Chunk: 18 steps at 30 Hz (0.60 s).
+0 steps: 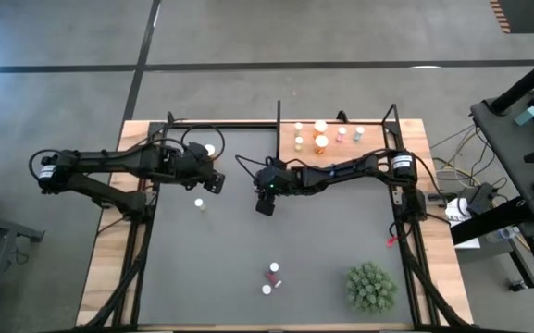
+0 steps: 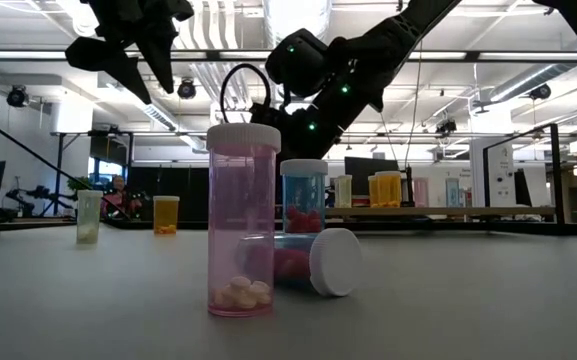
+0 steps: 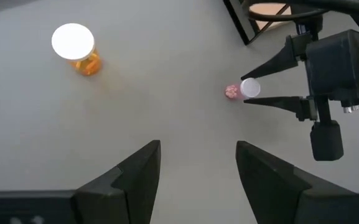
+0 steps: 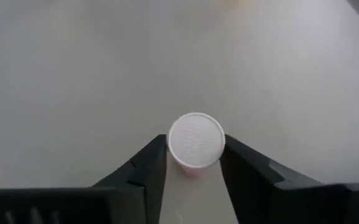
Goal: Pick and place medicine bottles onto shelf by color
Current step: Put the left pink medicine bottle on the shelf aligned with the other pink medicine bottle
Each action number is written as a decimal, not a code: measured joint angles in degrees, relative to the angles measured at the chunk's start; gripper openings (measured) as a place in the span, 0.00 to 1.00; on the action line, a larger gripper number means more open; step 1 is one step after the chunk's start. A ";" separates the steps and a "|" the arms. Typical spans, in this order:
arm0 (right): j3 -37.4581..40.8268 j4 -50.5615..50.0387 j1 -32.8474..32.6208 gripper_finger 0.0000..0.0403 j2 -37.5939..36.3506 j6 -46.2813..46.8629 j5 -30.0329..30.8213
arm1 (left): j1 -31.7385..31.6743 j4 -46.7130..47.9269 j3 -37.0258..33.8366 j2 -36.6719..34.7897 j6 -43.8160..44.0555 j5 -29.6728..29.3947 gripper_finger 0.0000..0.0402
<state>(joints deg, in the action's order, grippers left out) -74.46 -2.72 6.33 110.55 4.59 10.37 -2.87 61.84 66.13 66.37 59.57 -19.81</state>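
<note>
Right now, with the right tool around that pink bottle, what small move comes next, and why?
Probably lift straight up. The right tool has its fingers against both sides of the pink bottle, just under its white cap, so it looks gripped. The shelf with the sorted bottles lies beyond it, so the bottle must clear the mat first.

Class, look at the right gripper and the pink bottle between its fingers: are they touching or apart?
Touching. In the right wrist view, the right gripper has both fingers pressed against the pink bottle, no gap either side.
</note>
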 joint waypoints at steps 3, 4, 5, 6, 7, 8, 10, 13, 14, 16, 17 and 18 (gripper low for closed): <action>0.00 -0.05 -0.02 0.29 -0.12 1.15 -0.20 | 0.00 0.00 0.00 0.00 0.00 0.01 0.48; 0.00 -0.26 -0.02 0.28 -0.25 1.56 -0.36 | 0.00 -0.02 0.00 0.00 0.00 0.00 0.48; 0.00 -0.79 -0.02 0.27 -0.55 1.97 -0.52 | 0.02 -0.02 0.00 0.00 0.00 0.00 0.48; 0.00 -1.60 -0.04 0.26 -1.06 2.81 -0.90 | 0.00 -0.02 0.00 0.00 0.00 0.00 0.48; 0.00 -2.70 -0.04 0.26 -1.73 3.86 -1.70 | 0.02 -0.04 0.00 0.00 0.00 0.02 0.48; 0.00 -3.42 -0.03 0.26 -2.47 4.97 -2.41 | 0.00 -0.04 0.00 0.00 0.00 0.00 0.48; 0.00 -5.17 -0.04 0.27 -4.35 6.49 -3.21 | 0.01 -0.13 0.00 0.00 0.00 0.02 0.48; 0.00 -7.64 -0.13 0.29 -7.67 7.58 -3.30 | 0.02 -0.13 0.00 0.00 0.00 0.00 0.48; 0.00 -8.83 -0.15 0.29 -9.00 7.62 -3.32 | 0.02 -0.13 0.00 0.00 0.00 0.00 0.48; 0.00 -11.55 -0.17 0.29 -11.93 7.62 -3.30 | 0.00 -0.09 0.00 0.00 -0.04 0.00 0.48; 0.00 -12.76 -0.17 0.29 -13.52 7.63 -3.30 | 0.00 -0.09 0.00 0.00 -0.07 0.01 0.48; 0.00 -14.39 -0.17 0.28 -15.20 7.69 -3.19 | 0.02 -0.07 0.00 0.00 -0.07 0.02 0.48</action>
<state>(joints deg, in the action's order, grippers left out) -74.46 -17.11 6.15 95.35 12.28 7.18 -2.85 61.78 66.13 66.37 59.51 -19.79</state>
